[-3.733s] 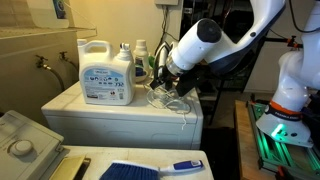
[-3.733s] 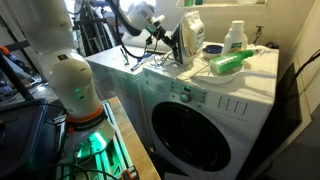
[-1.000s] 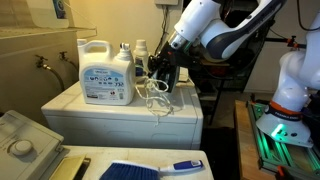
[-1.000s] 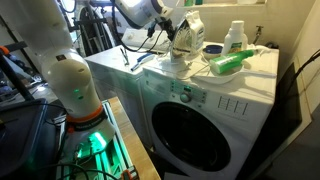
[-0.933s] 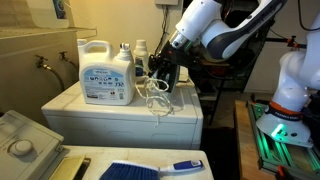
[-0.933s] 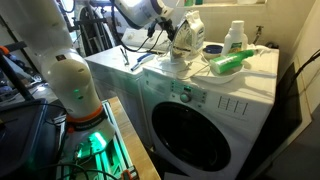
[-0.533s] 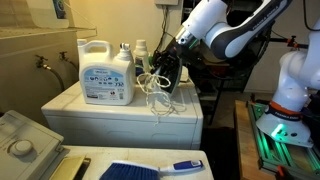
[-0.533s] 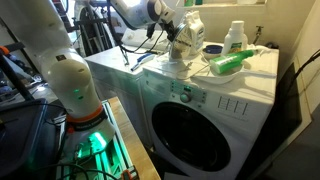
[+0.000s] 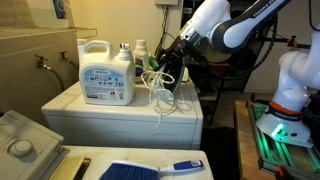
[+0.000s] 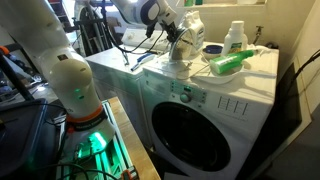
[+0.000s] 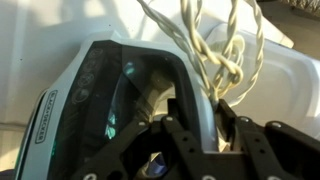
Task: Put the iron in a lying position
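Observation:
The iron [image 9: 166, 70] is dark with a white base. It hangs tilted just above the washing machine top [image 9: 110, 108], near the detergent bottles. My gripper [image 9: 174, 57] is shut on its handle from above. The iron [image 10: 184, 46] and gripper [image 10: 170, 32] show over the right part of the washer top in the first exterior view and over its left side in the second. Its white cord [image 9: 160, 96] dangles in loops down to the top. In the wrist view the iron's handle [image 11: 195, 95] runs between my fingers [image 11: 178, 135], with the gripper [image 11: 205, 125] clamped on it and the knotted cord [image 11: 218, 55] behind.
A large white detergent jug [image 9: 106, 72] and smaller bottles [image 9: 140, 54] stand behind the iron. A green item [image 10: 228, 63] and a white bottle [image 10: 235, 35] sit on the washer top [image 10: 250, 75]. A blue brush [image 9: 150, 169] lies in the foreground.
My gripper has lifted the iron slightly up and away from the jug, tilting it. The cord has been drawn up with it.

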Motion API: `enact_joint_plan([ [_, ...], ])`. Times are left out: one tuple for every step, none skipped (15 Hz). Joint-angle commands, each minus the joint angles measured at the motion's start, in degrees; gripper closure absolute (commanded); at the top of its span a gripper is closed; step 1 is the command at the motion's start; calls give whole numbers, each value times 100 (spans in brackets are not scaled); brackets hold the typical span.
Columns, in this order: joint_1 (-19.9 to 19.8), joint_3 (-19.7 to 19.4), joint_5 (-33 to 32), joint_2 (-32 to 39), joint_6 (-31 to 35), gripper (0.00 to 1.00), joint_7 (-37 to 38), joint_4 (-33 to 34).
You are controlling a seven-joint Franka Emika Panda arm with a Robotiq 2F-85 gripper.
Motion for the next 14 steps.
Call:
enact_joint_plan([
  [389, -332, 903, -197, -353, 84, -620, -316],
  [477, -429, 1154, -229, -417, 84, -803, -323],
  [560, -530, 1411, -270, -560, 84, -971, -318],
  [535, -565, 1494, -317, -713, 84, -1011, -324],
  [251, -331, 1696, -346, -826, 84, -1154, -326],
  [254, -361, 1870, -381, -954, 84, -1267, -320],
  [106, -303, 1801, -414, -1121, 84, -1212, -347],
  [40, -303, 1831, -446, -1273, 84, -1257, -347],
  [-85, -262, 1713, -470, -1412, 84, -1176, -374],
  [-215, -213, 1565, -505, -1491, 84, -1096, -391],
  [-203, -250, 1682, -528, -1526, 84, -1258, -366],
  [-102, -298, 1921, -528, -1491, 84, -1487, -344],
  [-49, -328, 2069, -514, -1477, 84, -1669, -344],
  [49, -365, 2309, -483, -1417, 84, -1934, -342],
])
